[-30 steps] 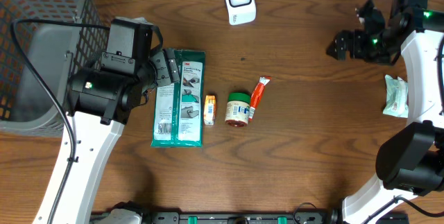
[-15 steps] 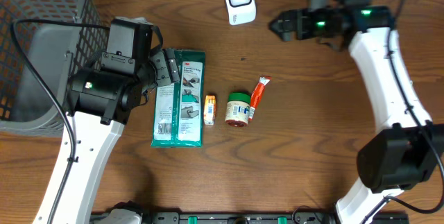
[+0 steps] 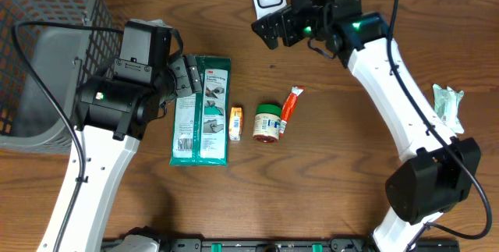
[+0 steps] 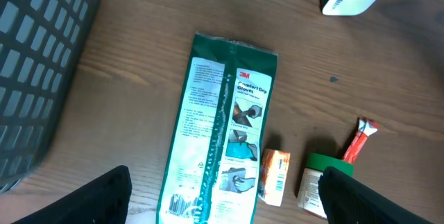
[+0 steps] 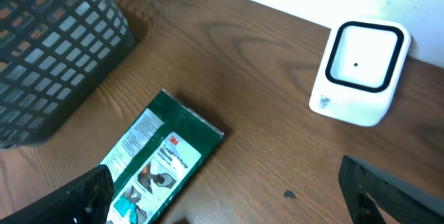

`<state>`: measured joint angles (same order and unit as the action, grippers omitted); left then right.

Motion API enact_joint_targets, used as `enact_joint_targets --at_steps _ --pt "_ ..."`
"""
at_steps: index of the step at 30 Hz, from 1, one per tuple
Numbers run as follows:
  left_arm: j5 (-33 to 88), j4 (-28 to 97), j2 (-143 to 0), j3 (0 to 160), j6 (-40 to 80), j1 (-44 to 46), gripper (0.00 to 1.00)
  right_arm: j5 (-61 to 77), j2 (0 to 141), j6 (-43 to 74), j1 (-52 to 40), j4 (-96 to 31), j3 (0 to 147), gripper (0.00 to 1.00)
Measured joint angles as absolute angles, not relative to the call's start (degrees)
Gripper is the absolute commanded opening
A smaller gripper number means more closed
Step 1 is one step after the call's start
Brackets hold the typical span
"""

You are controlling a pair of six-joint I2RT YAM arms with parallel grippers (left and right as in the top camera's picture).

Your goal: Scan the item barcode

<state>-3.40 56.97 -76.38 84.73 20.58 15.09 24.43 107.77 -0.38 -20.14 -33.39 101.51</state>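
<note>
- The white barcode scanner (image 3: 269, 1) stands at the far edge of the wooden table (image 3: 351, 174). It is a rounded block with a dark-framed window.
- The right arm reaches across from the right side. The right gripper (image 5: 225, 182) hangs just beside the scanner with its jaws spread wide and nothing between them.
- The green glove packet (image 3: 201, 110) lies flat left of centre, with its long side running front to back. It is glossy film with printed panels and a small barcode near its front corner.
- The left gripper (image 4: 225, 182) hovers above the packet with its jaws apart, gripping nothing.
- Right of the packet three small things lie in a row: an orange box (image 3: 236, 123), a jar with a green lid (image 3: 267, 122) and a red-orange tube (image 3: 291, 104). The tube lies tilted, just beside the jar.
- A grey mesh basket (image 3: 54, 18) fills the far left corner, and its inside shows a plain grey surface.
- A pale green pouch (image 3: 446, 105) lies alone at the right edge, well apart from the rest.
</note>
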Motion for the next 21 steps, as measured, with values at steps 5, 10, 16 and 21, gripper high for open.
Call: enact_joint_targets --at_steps 5,10,16,21 --pt "-3.4 57.0 -76.4 84.7 20.6 15.1 0.87 24.3 107.8 -0.4 -20.4 -33.3 101.5 0.99" --pt "-3.4 57.0 -76.4 84.7 20.6 15.1 0.86 24.1 107.8 -0.4 -20.4 -33.3 101.5 0.99" --pt "-3.4 57.0 -76.4 84.7 20.6 15.1 0.87 24.0 107.8 -0.4 -20.4 -33.3 101.5 0.99" --pt "-3.4 57.0 -76.4 84.7 20.6 15.1 0.86 23.9 107.8 -0.4 -20.4 -33.3 101.5 0.99"
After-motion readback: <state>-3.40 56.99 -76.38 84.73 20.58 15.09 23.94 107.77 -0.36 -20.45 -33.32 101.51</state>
